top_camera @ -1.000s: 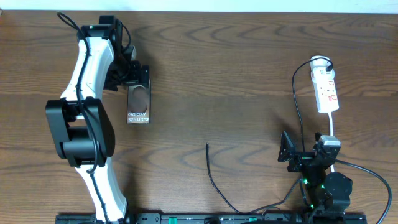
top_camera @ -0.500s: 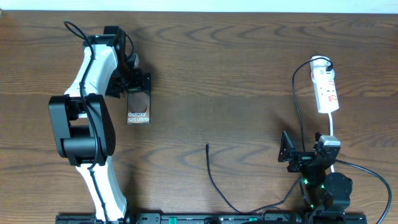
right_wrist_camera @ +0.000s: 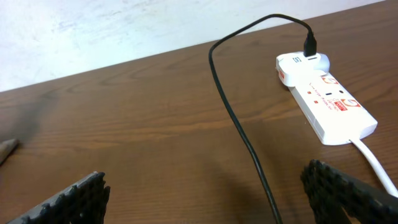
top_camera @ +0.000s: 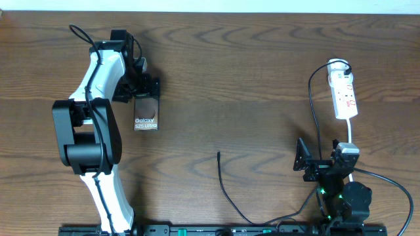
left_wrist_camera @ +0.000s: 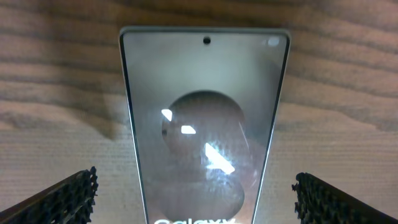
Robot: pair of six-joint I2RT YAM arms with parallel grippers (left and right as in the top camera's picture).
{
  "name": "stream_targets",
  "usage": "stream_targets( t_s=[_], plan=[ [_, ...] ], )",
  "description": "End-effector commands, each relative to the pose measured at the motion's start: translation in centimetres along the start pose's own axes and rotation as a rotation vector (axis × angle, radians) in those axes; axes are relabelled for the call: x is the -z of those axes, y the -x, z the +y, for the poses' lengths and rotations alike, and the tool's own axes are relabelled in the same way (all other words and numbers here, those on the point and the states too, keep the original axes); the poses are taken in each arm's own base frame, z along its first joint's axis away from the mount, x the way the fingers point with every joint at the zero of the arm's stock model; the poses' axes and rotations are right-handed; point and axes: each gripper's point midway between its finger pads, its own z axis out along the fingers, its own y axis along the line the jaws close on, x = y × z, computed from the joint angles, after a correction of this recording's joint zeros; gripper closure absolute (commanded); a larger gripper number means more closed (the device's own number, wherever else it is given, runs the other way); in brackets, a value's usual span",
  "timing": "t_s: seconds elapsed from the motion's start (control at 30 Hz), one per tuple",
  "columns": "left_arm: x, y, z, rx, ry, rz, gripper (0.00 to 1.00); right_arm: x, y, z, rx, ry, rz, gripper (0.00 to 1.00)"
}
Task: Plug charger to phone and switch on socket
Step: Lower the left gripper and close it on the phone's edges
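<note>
Since a second ago the left arm has shifted slightly, settling its end effector over the phone's upper end at upper left, fingers spread either side and gripping nothing. Across the wooden surface, the socket lies far right. The right end effector waits open below it. The charger tip lies loose at bottom centre, so I'd guess the phone gets grasped first.

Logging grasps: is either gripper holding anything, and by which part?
Nothing is held. The left gripper is open, fingers clear of the phone on either side; the right gripper is open and empty.
</note>
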Motion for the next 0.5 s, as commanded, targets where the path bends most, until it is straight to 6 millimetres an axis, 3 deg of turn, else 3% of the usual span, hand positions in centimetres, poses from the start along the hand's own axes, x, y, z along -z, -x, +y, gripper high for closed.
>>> stream_targets(
  t_s=[0.0,0.2,0.33,0.47],
  plan=[
    [-0.91,-0.4,0.56,0.015,0.014,0.021,0.01,0.0,-0.04,0.13,-0.009,0.006,-0.002,0.01],
    [-0.93,-0.43,0.57,0.014,0.02,0.022,0.01,0.0,-0.04,0.13,-0.009,0.006,-0.002,0.01],
    [-0.92,-0.44,1.4,0.029,0.118,0.019,0.01,0.0,-0.04,0.13,-0.009,0.006,-0.002,0.01],
    [-1.02,-0.45,0.55,0.003,0.129,0.019,0.01,0.0,-0.04,0.13,-0.009,0.006,-0.002,0.01]
  ],
)
